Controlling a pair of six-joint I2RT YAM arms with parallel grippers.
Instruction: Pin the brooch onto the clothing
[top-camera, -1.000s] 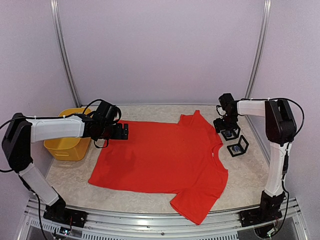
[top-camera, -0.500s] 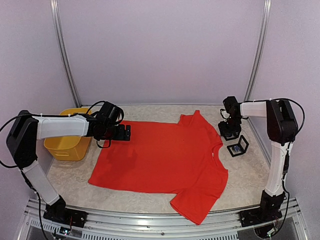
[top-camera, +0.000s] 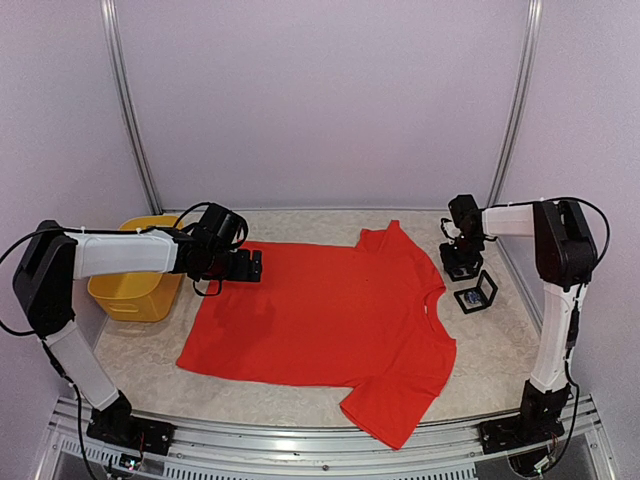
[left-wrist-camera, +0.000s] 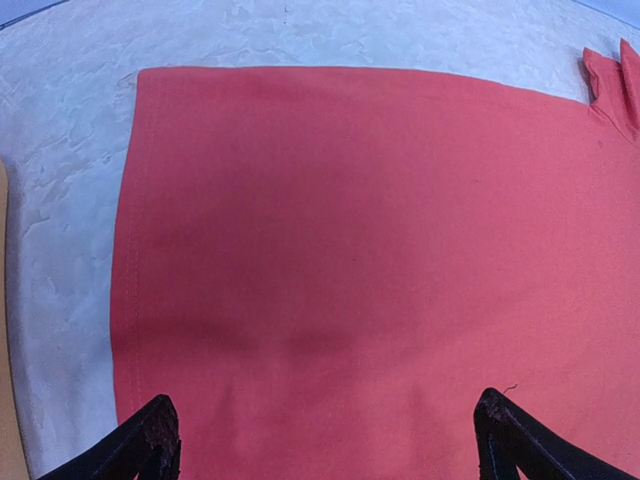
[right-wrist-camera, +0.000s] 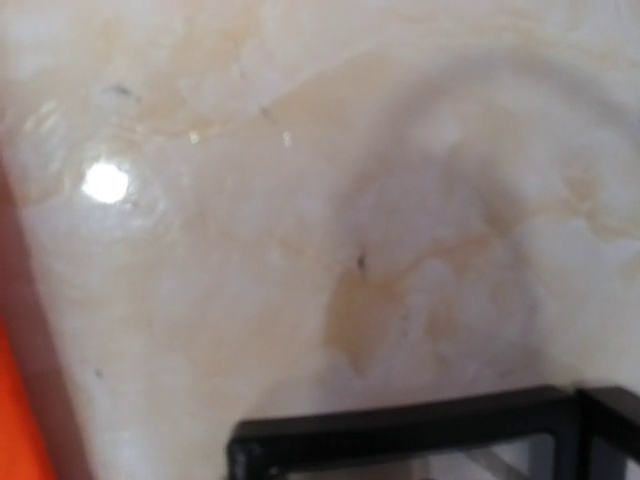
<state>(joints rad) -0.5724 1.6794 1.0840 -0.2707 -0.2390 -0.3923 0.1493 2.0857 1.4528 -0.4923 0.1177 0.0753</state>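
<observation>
My left end effector (top-camera: 251, 266) hovered released over the red T-shirt (top-camera: 330, 320), which lay flat across the table (top-camera: 130, 350). My right end effector (top-camera: 461, 264) hung far right by a black-framed box (top-camera: 476, 294); I couldn't tell its grip.

A robot test cell in a lab is shown. The tabletop (top-camera: 150, 350) is closed in on three sides by plain pale walls (top-camera: 320, 100), with metal posts (top-camera: 130, 110) in the corners. A left arm (top-camera: 110, 255) and a right arm (top-camera: 555, 290) are bolted to an aluminium rail (top-camera: 320, 462) at the near edge, with loose cables (top-camera: 603, 225) seen along them. A red T-shirt (top-camera: 330, 310) is spread flat near a yellow plastic tub (top-camera: 130, 290).
</observation>
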